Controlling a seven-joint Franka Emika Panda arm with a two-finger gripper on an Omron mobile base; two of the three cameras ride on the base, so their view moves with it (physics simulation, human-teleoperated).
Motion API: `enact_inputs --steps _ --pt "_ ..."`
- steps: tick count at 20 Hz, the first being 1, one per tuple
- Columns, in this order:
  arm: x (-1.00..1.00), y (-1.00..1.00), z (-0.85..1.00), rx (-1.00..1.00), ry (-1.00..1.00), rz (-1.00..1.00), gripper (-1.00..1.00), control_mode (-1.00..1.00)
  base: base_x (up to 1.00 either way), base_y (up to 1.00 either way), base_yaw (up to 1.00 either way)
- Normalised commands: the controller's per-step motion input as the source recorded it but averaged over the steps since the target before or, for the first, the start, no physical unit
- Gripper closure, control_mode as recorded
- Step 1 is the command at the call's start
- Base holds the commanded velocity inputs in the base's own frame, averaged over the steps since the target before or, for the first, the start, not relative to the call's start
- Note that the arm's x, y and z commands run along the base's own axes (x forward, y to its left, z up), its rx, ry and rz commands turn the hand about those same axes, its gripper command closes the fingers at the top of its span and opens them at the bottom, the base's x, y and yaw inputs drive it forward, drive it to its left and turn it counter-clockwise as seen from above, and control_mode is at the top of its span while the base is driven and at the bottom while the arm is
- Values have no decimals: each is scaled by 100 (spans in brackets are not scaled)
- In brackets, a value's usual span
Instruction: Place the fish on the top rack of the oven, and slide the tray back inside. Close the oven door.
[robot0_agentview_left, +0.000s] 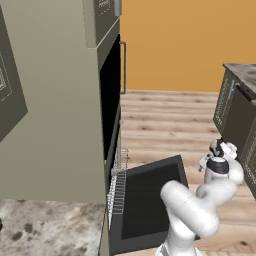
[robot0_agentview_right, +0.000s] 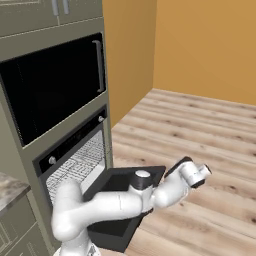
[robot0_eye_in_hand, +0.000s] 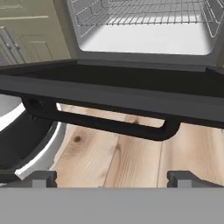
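Your oven door (robot0_agentview_left: 150, 200) hangs fully open, top rack (robot0_eye_in_hand: 144, 13) looks back inside, fish can't be made out, and the end effector (robot0_eye_in_hand: 111, 177) sits spread and empty just under the handle (robot0_eye_in_hand: 105, 124): closing's left.

- Orange walls (robot0_agentview_left: 190, 40) around me, light wood plank floor (robot0_agentview_right: 200, 130).
- Olive-grey cabinets (robot0_agentview_left: 50, 125), speckled stone counter (robot0_agentview_left: 45, 230) to my left.
- Dark cabinet unit (robot0_agentview_left: 237, 112) w/ stone top, far right.

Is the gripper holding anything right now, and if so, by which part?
Nothing is held. The gripper is open, its fingertips wide apart with only floor between them. It sits below and short of the oven door handle, not touching it.
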Motion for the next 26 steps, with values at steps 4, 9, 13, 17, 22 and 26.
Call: enact_inputs --steps 4,9,13,17,22,26 --pt "5 -18 -100 3 0 11 -100 -100 0 0 0" --pt "-49 0 -100 14 -7 4 -100 -100 0 0 0" --pt "-100 0 -31 10 -26 0 -100 -100 0 0 0" --pt "-100 15 -27 12 -20 -4 -100 -100 0 0 0" --pt "-100 49 -38 11 -15 -10 -100 -100 0 0 0" --pt "-94 49 -67 5 -19 -11 -100 -100 0 0 0"
